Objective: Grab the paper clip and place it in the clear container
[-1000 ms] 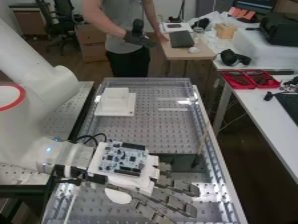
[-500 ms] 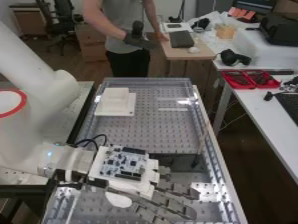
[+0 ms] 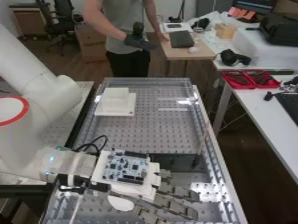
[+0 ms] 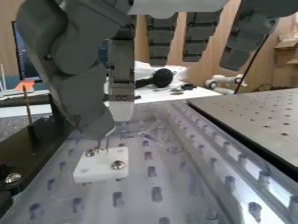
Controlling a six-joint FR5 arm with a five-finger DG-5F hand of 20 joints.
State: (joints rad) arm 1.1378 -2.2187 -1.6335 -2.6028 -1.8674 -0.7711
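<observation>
- Dark grey and jointed, my hand [image 3: 181, 192] hangs low over the near part of the bench; whether it is wide, narrow or holding something, I cannot tell.
- Close beside it, my wrist view has the thin metal wire paper clip [image 4: 107, 143], its legs standing roughly upright over a small white rectangular block [image 4: 86, 172]. I cannot make out whether the clip touches me.
- Two round-headed metal screws [image 4: 118, 165] sit in the top of that block, one to each side of the wire legs.
- Clear plastic [image 4: 151, 192] with a pattern of holes showing through it spreads around the block; a raised edge runs along one side.
- On the block's other side lies a black fixture [image 4: 50, 145], with a slim brown stick [image 4: 27, 106] standing near it.
- Across the back of my hand rides a blue-and-white circuit board [image 3: 126, 167], mounted on a white casing [image 3: 143, 189]. Black cables [image 3: 100, 141] loop beside it, near the end of my white arm [image 3: 58, 95].
- Farther along the bench, well apart from my hand, rests a white stepped block [image 3: 116, 104], a smaller piece above a wider base.
- Red trays [image 3: 238, 80] sit on the white side table [image 3: 256, 111], near a pair of black headphones [image 3: 233, 57].
</observation>
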